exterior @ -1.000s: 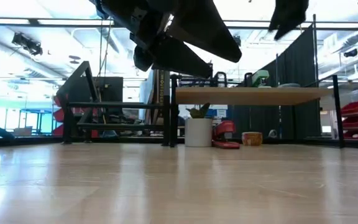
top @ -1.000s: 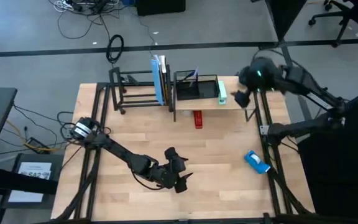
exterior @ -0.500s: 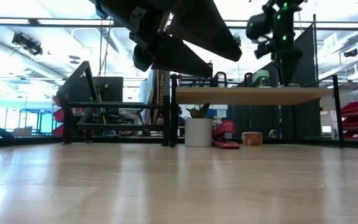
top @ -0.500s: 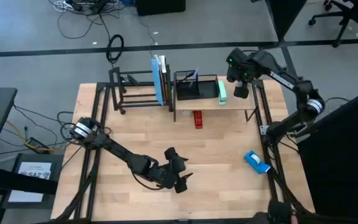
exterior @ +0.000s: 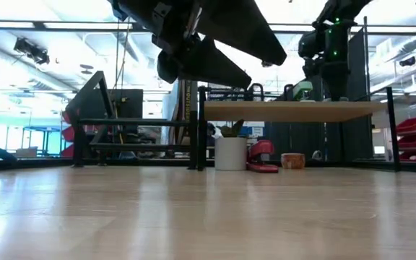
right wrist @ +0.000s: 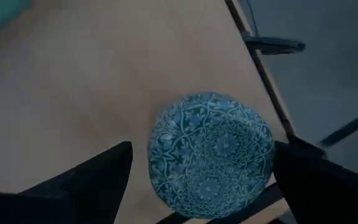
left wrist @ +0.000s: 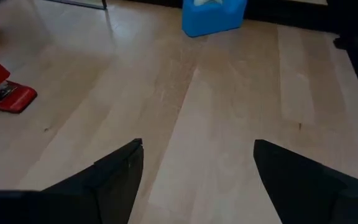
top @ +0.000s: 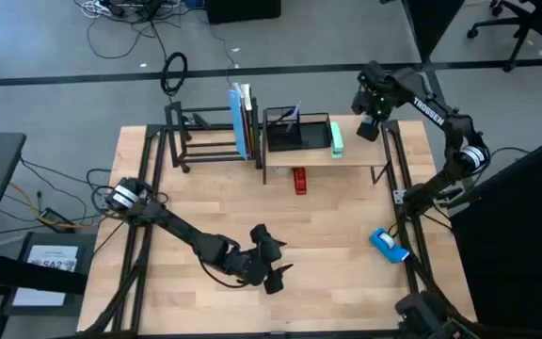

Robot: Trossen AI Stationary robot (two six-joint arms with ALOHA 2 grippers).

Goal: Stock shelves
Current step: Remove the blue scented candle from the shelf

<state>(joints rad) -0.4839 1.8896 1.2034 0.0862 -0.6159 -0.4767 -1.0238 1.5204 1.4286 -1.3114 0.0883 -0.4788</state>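
Right hand (top: 369,115) open above wood shelf (top: 351,155), blue patterned round tin (right wrist: 211,152) between its fingers

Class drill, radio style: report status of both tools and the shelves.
Right tool open over patterned tin on wood shelf. Left tool open, empty, mid-table. Nothing blocking.

Right gripper (top: 369,121) covering the far right end of the wood shelf (top: 346,153) from above, patterned blue tin (right wrist: 211,154) beneath it unseen there, blue tape dispenser (left wrist: 214,13) cut by the left wrist picture's edge, red stapler (top: 299,180) partly under the shelf.
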